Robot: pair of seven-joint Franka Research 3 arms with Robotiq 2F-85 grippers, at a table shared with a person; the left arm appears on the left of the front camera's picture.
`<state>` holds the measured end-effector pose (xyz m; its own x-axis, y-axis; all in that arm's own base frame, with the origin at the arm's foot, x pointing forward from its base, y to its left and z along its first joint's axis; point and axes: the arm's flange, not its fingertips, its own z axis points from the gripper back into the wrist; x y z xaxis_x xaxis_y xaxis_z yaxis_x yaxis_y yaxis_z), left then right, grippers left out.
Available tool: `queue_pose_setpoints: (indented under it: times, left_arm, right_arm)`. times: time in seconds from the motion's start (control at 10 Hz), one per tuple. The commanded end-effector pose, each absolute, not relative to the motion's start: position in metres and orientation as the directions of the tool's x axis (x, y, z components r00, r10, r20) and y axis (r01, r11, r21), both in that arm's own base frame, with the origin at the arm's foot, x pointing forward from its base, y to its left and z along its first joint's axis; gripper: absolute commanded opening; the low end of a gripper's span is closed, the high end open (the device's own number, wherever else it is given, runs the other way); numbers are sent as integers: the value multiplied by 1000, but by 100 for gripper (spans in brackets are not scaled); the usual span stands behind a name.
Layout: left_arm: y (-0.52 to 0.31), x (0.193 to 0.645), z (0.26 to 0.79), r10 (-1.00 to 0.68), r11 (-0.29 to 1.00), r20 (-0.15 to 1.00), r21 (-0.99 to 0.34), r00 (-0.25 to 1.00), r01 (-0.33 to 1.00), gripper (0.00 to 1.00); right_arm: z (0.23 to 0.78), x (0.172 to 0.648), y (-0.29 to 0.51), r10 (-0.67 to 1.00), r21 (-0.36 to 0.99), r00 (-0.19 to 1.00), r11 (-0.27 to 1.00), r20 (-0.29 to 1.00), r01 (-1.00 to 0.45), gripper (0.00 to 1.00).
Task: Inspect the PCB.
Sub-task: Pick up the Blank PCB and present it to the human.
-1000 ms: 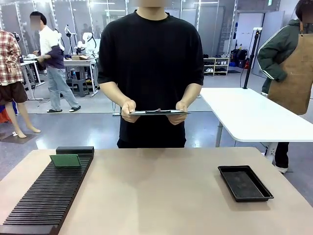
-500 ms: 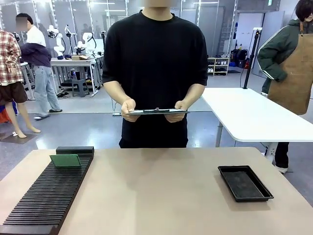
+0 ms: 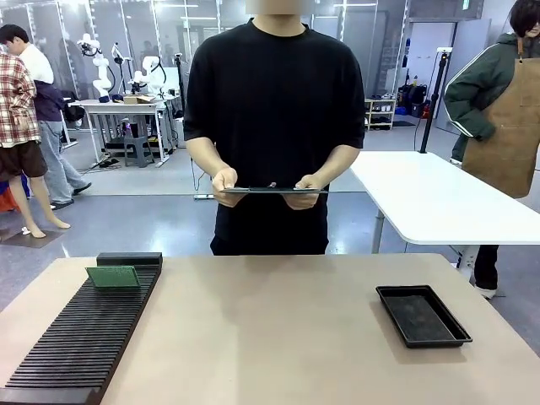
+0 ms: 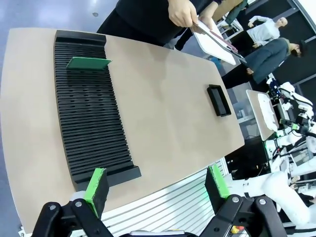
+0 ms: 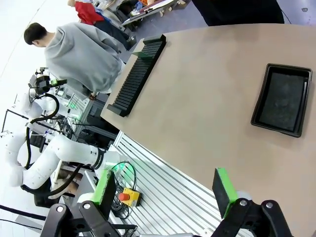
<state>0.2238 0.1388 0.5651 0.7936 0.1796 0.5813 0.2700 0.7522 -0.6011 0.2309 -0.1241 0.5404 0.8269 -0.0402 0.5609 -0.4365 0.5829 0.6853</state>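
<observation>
Not begun — PCB [image 3: 113, 276] stands in rack [image 3: 84, 337], untouched. Left claw [image 4: 155, 177] and right claw [image 5: 164, 182] released, empty. Next, likely — left pinches the PCB's top edge.

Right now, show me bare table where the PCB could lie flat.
Widest bare stretch of table: between the rack and the tray, from near edge to far edge. A narrower strip lies right of the tray. The left side is crowded: the rack covers it, the PCB standing in a far slot.

- Glossy grey floor [image 3: 143, 221] reflecting overhead light.
- Glazed partition [image 3: 160, 29] along the back.
- Bare white table [image 3: 439, 202] at right.
- Cluttered workbench [image 3: 126, 105] at far left.
</observation>
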Motion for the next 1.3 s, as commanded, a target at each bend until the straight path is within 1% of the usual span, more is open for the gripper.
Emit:
queue_pose_setpoints:
  times: [0.0, 0.1, 0.2, 0.6, 0.7, 0.8, 0.9, 1.0, 1.1, 1.2]
  left_arm:
    - [119, 216, 544, 197, 756, 579, -603, 791, 254, 100]
    - [119, 215, 544, 201, 755, 589, -602, 783, 260, 100]
    - [138, 224, 565, 179, 753, 580, -601, 795, 269, 100]
    - [138, 224, 565, 179, 753, 580, -601, 795, 269, 100]
    - [115, 229, 590, 67, 851, 633, -440, 771, 288, 100]
    - [89, 235, 611, -83, 895, 651, -284, 754, 344, 100]
    - [72, 243, 621, -190, 904, 648, -178, 737, 390, 100]
    - [57, 251, 625, -347, 870, 632, -59, 692, 490, 100]
    - [35, 265, 624, -575, 785, 544, 157, 610, 600, 100]
    - [11, 285, 617, -697, 714, 430, 336, 574, 614, 100]
  right_arm:
    - [524, 224, -110, -31, 673, 822, 592, 569, -443, 100]
    - [523, 224, -109, -26, 674, 822, 586, 570, -449, 100]
    - [540, 232, -123, -36, 684, 829, 586, 558, -435, 100]
    - [540, 232, -123, -36, 684, 829, 586, 558, -435, 100]
    - [540, 232, -123, -36, 684, 829, 586, 558, -435, 100]
    - [540, 232, -123, -36, 684, 829, 586, 558, -435, 100]
    - [540, 232, -123, -36, 684, 829, 586, 558, -435, 100]
    - [540, 232, -123, -36, 684, 829, 586, 558, -435, 100]
    - [540, 232, -123, -36, 684, 829, 586, 558, -435, 100]
    - [540, 232, -123, -36, 684, 829, 586, 558, -435, 100]
